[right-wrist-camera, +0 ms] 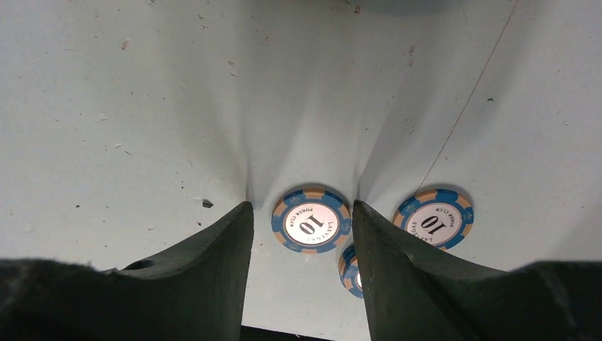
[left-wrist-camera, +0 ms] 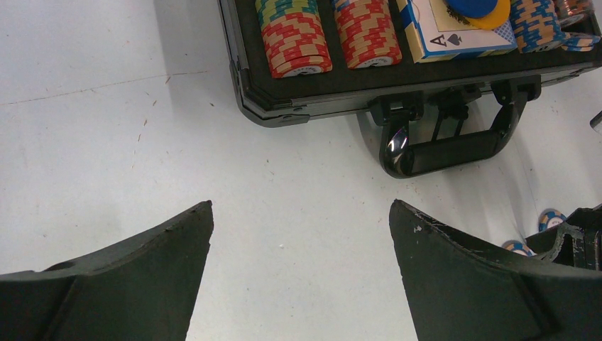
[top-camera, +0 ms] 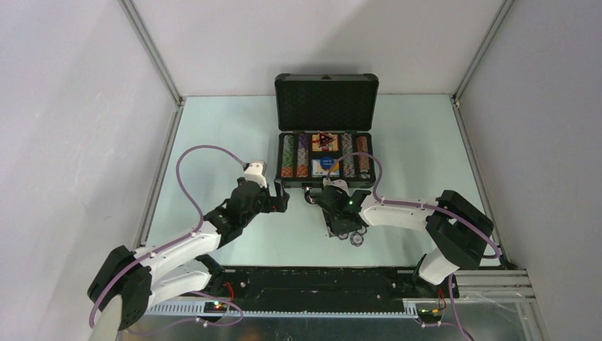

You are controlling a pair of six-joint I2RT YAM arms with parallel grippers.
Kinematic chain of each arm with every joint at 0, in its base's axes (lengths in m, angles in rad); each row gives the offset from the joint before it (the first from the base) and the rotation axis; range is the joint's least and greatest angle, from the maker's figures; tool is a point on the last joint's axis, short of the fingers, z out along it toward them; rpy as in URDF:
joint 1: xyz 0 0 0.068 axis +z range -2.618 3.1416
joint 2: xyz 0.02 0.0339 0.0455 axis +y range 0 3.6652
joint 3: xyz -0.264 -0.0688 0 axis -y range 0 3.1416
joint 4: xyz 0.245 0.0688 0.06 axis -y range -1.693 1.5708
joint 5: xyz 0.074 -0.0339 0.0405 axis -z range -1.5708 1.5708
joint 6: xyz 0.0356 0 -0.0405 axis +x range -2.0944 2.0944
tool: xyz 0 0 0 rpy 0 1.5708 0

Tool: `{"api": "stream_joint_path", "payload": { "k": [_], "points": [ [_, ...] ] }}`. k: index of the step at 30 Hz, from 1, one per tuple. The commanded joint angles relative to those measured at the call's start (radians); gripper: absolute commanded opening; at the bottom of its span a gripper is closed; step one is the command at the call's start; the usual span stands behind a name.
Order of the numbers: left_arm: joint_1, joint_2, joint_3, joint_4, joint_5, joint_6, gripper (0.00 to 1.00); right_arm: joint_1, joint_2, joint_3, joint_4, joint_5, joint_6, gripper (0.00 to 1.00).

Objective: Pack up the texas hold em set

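Now we read "10" and "LAS VEGAS POKER CLUB" on the blue chip (right-wrist-camera: 311, 220) between the parted, unclamped fingers of our right gripper (right-wrist-camera: 302, 204); left gripper (left-wrist-camera: 302, 202) gapes empty.

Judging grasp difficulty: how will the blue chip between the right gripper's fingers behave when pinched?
The chip lies flat and thin on the table, so it may slide rather than lift. It looks rigid. Being round, it could roll if tipped.

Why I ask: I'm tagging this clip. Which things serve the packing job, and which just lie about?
Job: open briefcase, chip rows, card box, three loose blue chips, right end effector straddling one chip.
Lying about: nothing I can see; only table and purple cables besides.
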Motion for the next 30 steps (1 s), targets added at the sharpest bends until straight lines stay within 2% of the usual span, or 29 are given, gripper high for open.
{"api": "stream_joint_path", "payload": {
  "k": [1, 13, 22, 30],
  "points": [
    [-0.008, 0.001, 0.05, 0.029, -0.018, 0.024, 0.98, 0.004, -0.012, 0.0, -0.039, 0.015, 0.01, 0.58],
    [-0.008, 0.003, 0.05, 0.029, -0.019, 0.025, 0.98, 0.002, -0.056, -0.038, -0.036, -0.001, 0.014, 0.54],
    [-0.007, 0.004, 0.049, 0.029, -0.019, 0.026, 0.98, -0.001, -0.042, -0.041, -0.014, -0.006, 0.008, 0.48],
    [-0.008, 0.006, 0.05, 0.029, -0.02, 0.026, 0.98, 0.0, -0.021, -0.04, -0.016, 0.003, 0.008, 0.48]
  ]
}}
